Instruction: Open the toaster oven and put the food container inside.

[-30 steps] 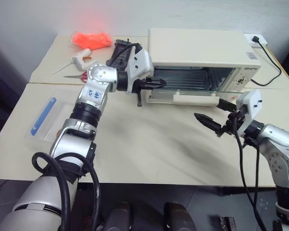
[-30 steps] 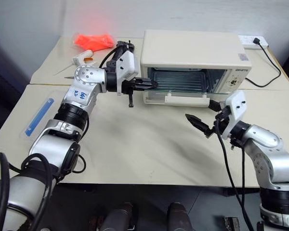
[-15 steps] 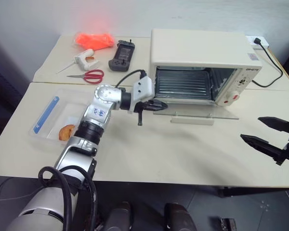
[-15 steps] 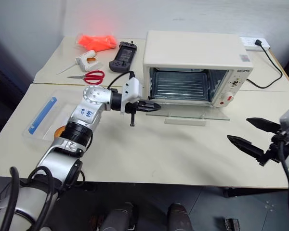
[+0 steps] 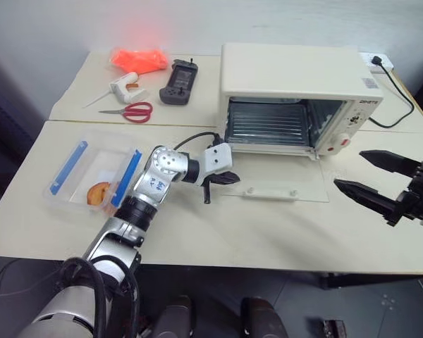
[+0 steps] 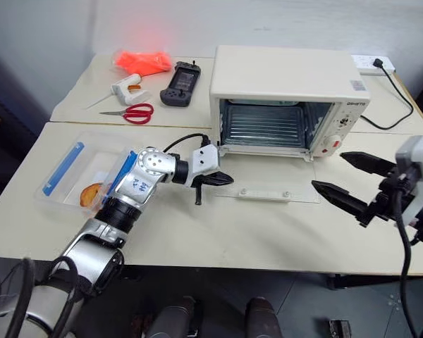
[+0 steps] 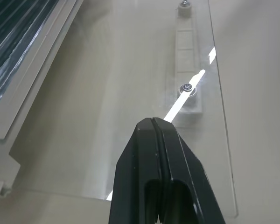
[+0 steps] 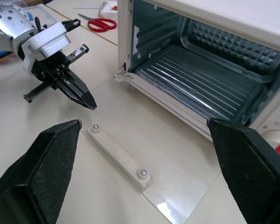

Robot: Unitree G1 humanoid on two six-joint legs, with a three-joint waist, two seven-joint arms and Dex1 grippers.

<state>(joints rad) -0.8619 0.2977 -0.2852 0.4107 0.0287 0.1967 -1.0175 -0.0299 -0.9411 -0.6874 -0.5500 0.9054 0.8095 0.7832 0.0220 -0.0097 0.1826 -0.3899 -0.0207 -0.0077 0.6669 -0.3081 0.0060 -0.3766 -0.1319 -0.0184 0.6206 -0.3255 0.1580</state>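
The cream-white toaster oven [image 5: 296, 84] stands at the back of the table with its cavity and rack [image 8: 200, 65] showing. Its glass door [image 5: 296, 189] lies flat on the table, white bar handle [image 5: 270, 191] facing down. My left gripper [image 5: 233, 178] is shut with nothing in it. Its tip [image 7: 153, 122] hangs over the door's near left corner; whether it touches the glass I cannot tell. My right gripper [image 6: 328, 170] stands open and empty to the right of the door. The clear food container [image 5: 77, 172], with blue clips and orange-brown food [image 5: 97, 191], sits at the left, partly behind my left forearm.
On the rear table lie red scissors [image 5: 130, 110], a white glue gun [image 5: 123, 86], a black handset [image 5: 178, 72] and an orange bundle [image 5: 134, 58]. A power strip with a black cable [image 5: 391, 91] lies right of the oven. Bare tabletop [image 5: 268, 232] stretches in front of the door.
The oven door has swung down from partly open to flat on the table, and my left gripper sank with it. My right gripper drew back from the handle to the right, still open.
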